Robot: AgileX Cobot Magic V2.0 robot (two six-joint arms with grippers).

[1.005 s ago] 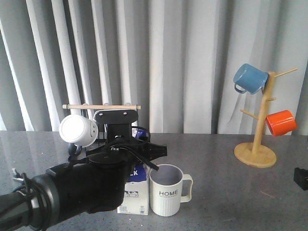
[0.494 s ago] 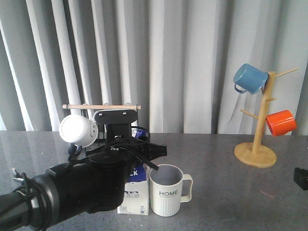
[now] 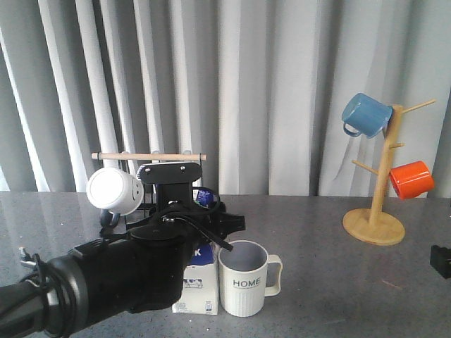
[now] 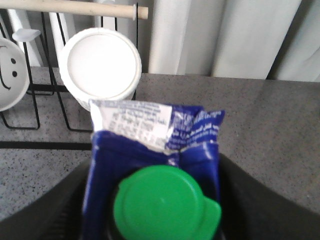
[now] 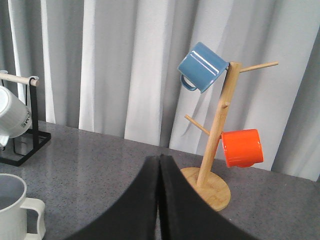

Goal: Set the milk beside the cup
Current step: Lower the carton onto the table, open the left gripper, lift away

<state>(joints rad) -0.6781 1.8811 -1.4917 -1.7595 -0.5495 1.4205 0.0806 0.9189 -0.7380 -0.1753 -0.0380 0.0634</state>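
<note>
The milk (image 3: pixel 196 289), a blue and white carton, stands on the grey table with its side against the cup (image 3: pixel 243 282), a ribbed pale mug printed "HOME". My left arm hides most of the carton in the front view. The left wrist view looks down on the milk (image 4: pixel 150 125) and its green cap (image 4: pixel 162 205); my left gripper (image 4: pixel 156 172) is open around it, one dark finger on each side. My right gripper (image 5: pixel 159 165) is shut on nothing, high over the table at the right, with the cup (image 5: pixel 12 210) off to one side.
Behind the milk stands a black wire rack with a wooden rod (image 3: pixel 149 156), holding a white mug (image 3: pixel 115 191). At the right, a wooden mug tree (image 3: pixel 380 204) carries a blue mug (image 3: pixel 366 115) and an orange mug (image 3: pixel 411 179). Grey curtains close off the back.
My left wrist has barely moved. Milk and cup have stayed in place.
</note>
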